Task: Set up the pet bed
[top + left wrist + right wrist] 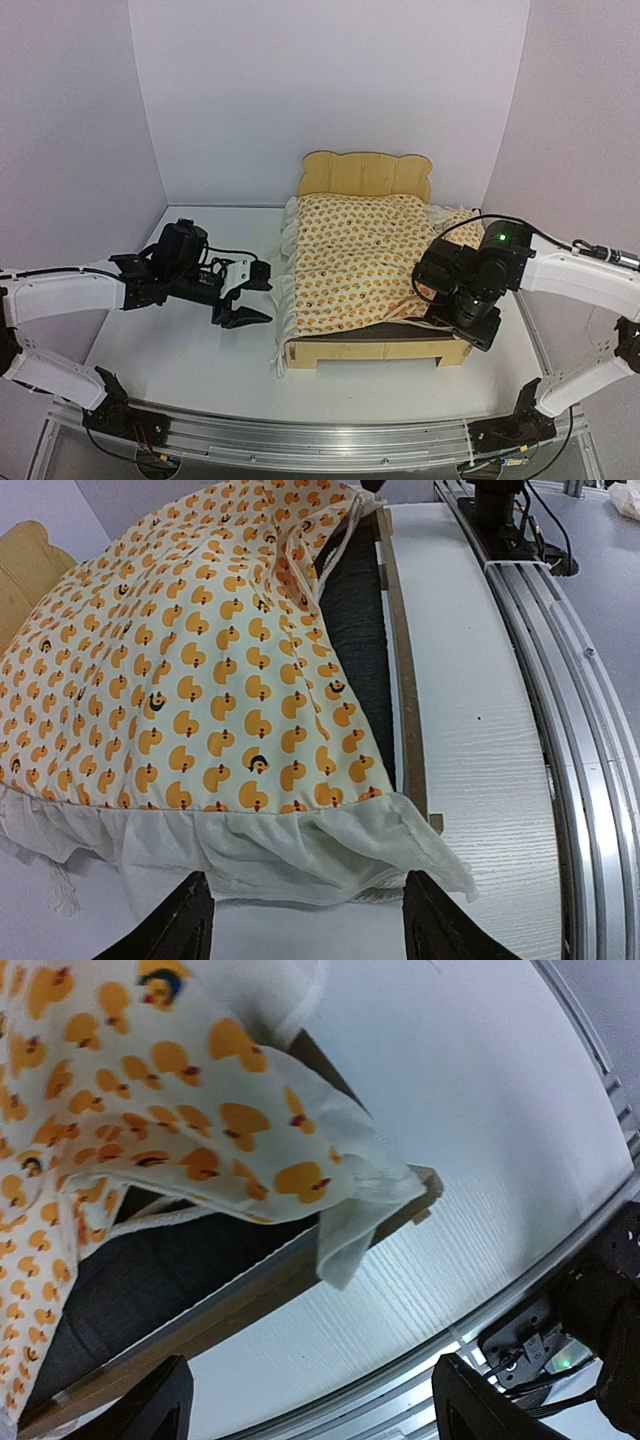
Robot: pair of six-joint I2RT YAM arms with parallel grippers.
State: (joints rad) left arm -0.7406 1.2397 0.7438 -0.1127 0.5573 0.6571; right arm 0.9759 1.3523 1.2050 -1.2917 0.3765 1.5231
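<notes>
Light plywood pet bed point(365, 175), dark grey base point(357, 630); white blanket point(360, 260) with orange duck print

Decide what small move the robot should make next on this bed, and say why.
Probably the right gripper should pinch the blanket's near edge and draw it toward the footboard. It and the left gripper are open and empty, and a strip of the bed's dark base shows bare along that footboard.
</notes>
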